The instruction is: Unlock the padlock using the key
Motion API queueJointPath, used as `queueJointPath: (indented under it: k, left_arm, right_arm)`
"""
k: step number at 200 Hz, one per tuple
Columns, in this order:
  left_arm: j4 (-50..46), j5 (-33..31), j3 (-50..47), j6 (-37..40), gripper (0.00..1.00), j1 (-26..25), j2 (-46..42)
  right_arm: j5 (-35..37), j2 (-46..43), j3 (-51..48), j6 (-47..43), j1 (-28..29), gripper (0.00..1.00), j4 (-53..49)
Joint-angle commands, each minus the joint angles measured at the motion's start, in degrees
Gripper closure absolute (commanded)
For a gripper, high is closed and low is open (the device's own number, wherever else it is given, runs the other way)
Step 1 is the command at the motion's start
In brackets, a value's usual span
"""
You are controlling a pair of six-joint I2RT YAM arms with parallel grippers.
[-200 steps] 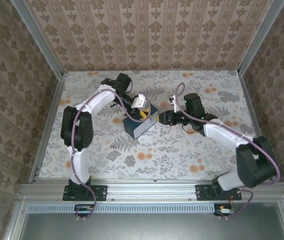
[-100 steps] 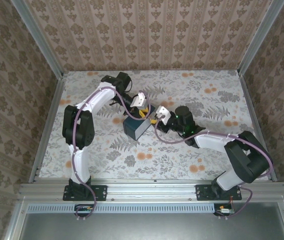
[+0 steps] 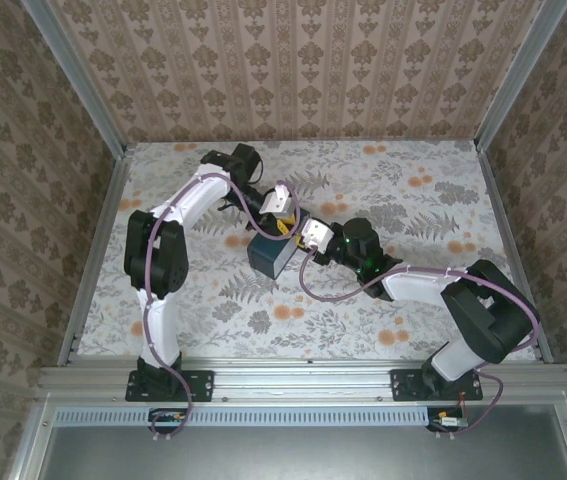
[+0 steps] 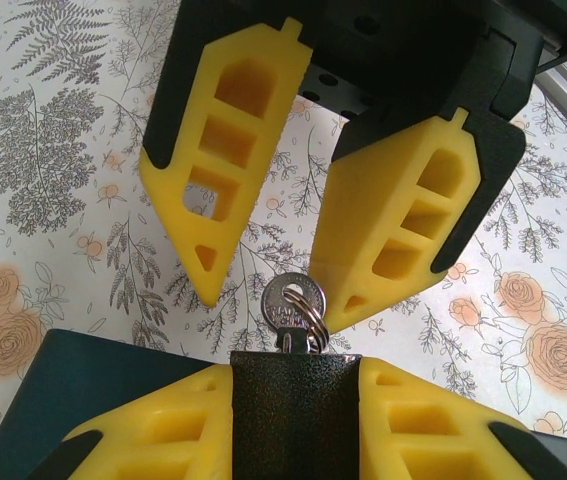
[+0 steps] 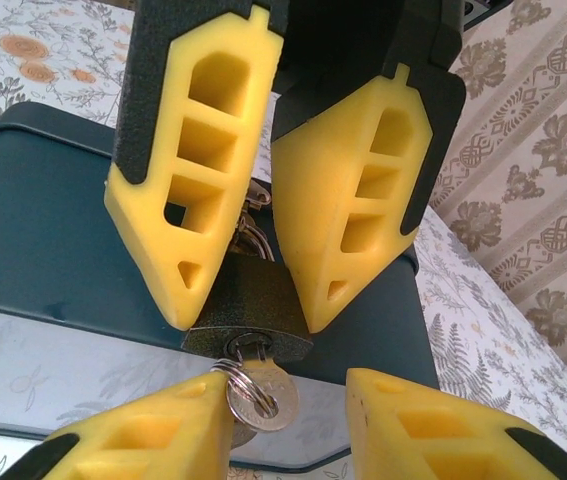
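Reaching in from the left, the left arm [image 3: 195, 200] rises from its base, bends near the far wall and angles back toward the table's middle. There the left gripper [image 3: 283, 224] is clamped on the black body of the padlock [image 5: 248, 312], a yellow finger [image 5: 188, 170] on each flank. The padlock sits against the edge of the dark blue box [image 3: 268, 256], which rests on the flower-printed table [image 3: 383, 320] under both grippers and crowds the space around the lock. The key [image 5: 260, 392] is seated in the padlock's keyhole, its round silver head and split ring [image 5: 231, 385] sticking out toward the right gripper [image 3: 304, 240]. That gripper's fingers [image 5: 133, 440] stand apart on either side of the key head, one close against the ring and the other with a clear gap, so the key is not pinched. The right arm [image 3: 428, 285] lies low across the table from its base, elbow bent at the right, wrist pointed left at the lock. Patterned walls [image 3: 293, 70] close in the table on three sides.
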Motion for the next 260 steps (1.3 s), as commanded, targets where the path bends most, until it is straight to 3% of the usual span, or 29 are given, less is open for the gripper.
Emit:
queueJointPath:
  k: [1,92,144,194,203,209,217,227,260]
  left_arm:
    - [-1.55,3.13,0.26,1.35,0.87,0.12,-1.86]
    - [-2.67,4.72,-0.2,2.49,0.88,0.11,-2.29]
    - [-0.22,5.12,-1.63,0.74,0.89,0.12,-2.9]
    - [5.67,4.44,-4.93,-2.69,0.89,0.11,-4.67]
    - [5.65,4.26,-4.74,-2.92,0.83,0.16,-4.66]
    - [5.8,4.17,-4.66,-3.17,0.73,0.11,-4.74]
    - [6.87,4.13,-4.88,-4.26,0.62,0.16,-5.09]
    - [8.74,3.96,-5.18,-5.91,0.55,1.8,-5.57]
    - [8.25,5.97,-3.03,-8.62,0.52,4.53,-6.42]
  right_arm:
    - [1.33,-1.33,-0.28,-1.96,0.76,0.67,0.25]
    - [1.94,-1.58,1.42,-1.61,2.28,0.86,-0.6]
    - [-1.17,-3.14,4.12,8.83,2.28,1.0,-7.41]
    - [-8.59,-4.51,6.41,31.51,1.93,1.0,-13.68]
    - [-8.82,-4.67,7.01,33.41,1.93,1.0,-15.76]
    - [-8.57,-4.91,7.29,34.04,1.92,1.0,-17.05]
    - [-7.36,-5.25,7.79,33.9,1.85,0.88,-19.97]
    - [-5.86,-5.79,8.07,31.71,1.59,0.77,-24.08]
    - [-3.4,-7.71,7.71,28.12,-1.2,0.68,-29.12]
